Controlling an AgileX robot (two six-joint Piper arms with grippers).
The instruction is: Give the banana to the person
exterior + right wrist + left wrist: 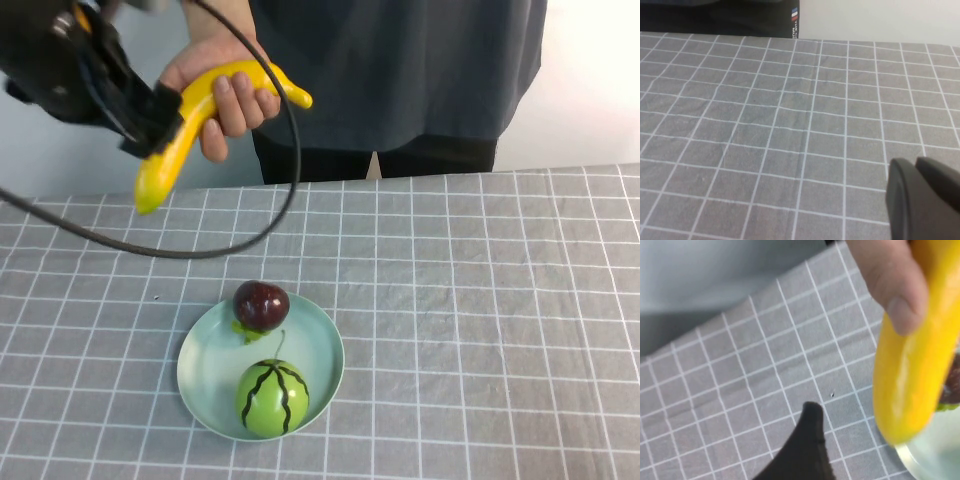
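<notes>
The bright-yellow banana (165, 165) is in the air above the table's far left edge. The person (400, 70), in a dark grey shirt, stands behind the table, and their bare hand (225, 95) is wrapped round the banana's upper half. My left gripper (165, 112) is at the banana's middle. In the left wrist view one black finger (810, 435) stands apart from the banana (910, 365), with cloth showing between them, so the jaws look open. The person's finger (890, 285) lies on the banana. My right gripper (920, 175) is shut and empty, low over the cloth.
A pale green plate (320, 350) sits at the table's front middle. It holds a striped green watermelon toy (272, 397) and a dark red round fruit (261, 304). A black cable (280, 200) loops from the left arm over the grey checked cloth (480, 300).
</notes>
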